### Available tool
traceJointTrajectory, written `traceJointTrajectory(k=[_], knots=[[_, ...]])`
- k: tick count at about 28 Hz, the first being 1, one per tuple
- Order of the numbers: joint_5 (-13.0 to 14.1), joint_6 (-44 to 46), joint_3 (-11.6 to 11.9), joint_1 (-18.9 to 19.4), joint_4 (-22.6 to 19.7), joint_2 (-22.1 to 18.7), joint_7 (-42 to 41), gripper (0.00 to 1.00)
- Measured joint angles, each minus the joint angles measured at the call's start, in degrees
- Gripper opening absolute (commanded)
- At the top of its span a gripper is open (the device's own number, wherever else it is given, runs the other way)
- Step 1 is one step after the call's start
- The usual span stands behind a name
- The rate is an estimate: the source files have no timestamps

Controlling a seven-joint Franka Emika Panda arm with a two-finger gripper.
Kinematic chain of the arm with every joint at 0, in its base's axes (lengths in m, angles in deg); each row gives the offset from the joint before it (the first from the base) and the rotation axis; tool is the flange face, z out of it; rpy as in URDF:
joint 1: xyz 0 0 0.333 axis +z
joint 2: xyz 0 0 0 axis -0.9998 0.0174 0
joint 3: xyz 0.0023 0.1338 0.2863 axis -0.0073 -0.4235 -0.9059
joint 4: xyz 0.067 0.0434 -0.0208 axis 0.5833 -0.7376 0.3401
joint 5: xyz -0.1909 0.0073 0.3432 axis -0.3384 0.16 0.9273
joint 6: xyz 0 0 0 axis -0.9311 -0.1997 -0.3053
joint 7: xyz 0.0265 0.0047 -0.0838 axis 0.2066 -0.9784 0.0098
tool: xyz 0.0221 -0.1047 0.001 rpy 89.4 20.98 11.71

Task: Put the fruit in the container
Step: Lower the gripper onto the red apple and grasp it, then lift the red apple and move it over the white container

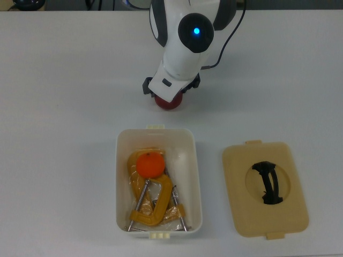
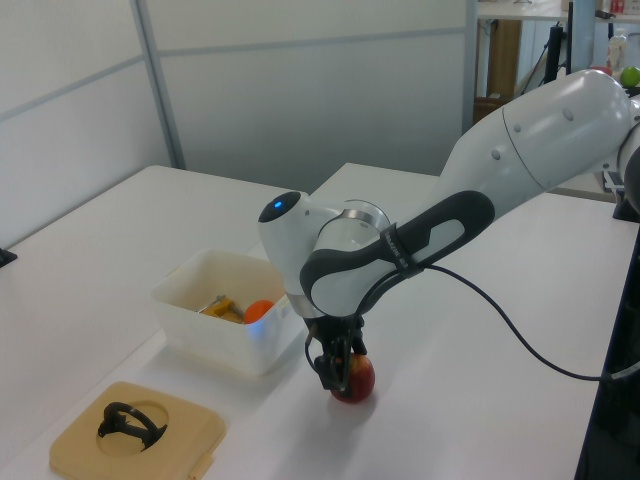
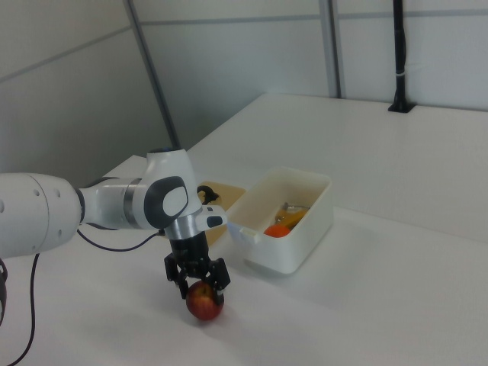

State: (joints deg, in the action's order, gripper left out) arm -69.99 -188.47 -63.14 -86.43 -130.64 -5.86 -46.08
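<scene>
The dark red apple (image 1: 169,103) (image 2: 357,381) (image 3: 204,304) rests on the white table just beyond the tub's far short end in the top view. My gripper (image 1: 170,94) (image 2: 338,371) (image 3: 202,287) has come down over it and stands open, one finger on each side of the apple's upper half. The white tub (image 1: 118,176) (image 2: 215,342) (image 3: 296,252) holds the orange mandarin (image 1: 150,164) (image 2: 258,310) (image 3: 276,230), which lies on top of yellow-orange metal clamps (image 1: 154,212).
The flat tan lid (image 1: 238,214) (image 2: 190,432) with a black handle (image 1: 268,183) lies on the top view's right of the tub. A black cable (image 2: 510,325) trails from the arm across the table.
</scene>
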Motion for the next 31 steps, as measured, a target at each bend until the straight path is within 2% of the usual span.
traceJointTrajectory(k=[3,9,19,25,28,31], knots=[[0.0,0.0,0.0,-0.1,-0.1,0.0,0.0,0.67],[-0.1,-0.8,0.1,-0.3,0.9,-0.5,0.0,0.67],[-0.3,-0.8,0.4,-0.8,9.3,-3.1,0.0,0.67],[-2.4,1.2,0.8,-1.1,15.9,-3.6,0.0,0.68],[-2.6,0.8,0.9,-1.3,17.4,-3.5,0.8,0.69],[-3.0,-3.5,0.9,-1.8,17.9,-2.9,3.8,0.7]])
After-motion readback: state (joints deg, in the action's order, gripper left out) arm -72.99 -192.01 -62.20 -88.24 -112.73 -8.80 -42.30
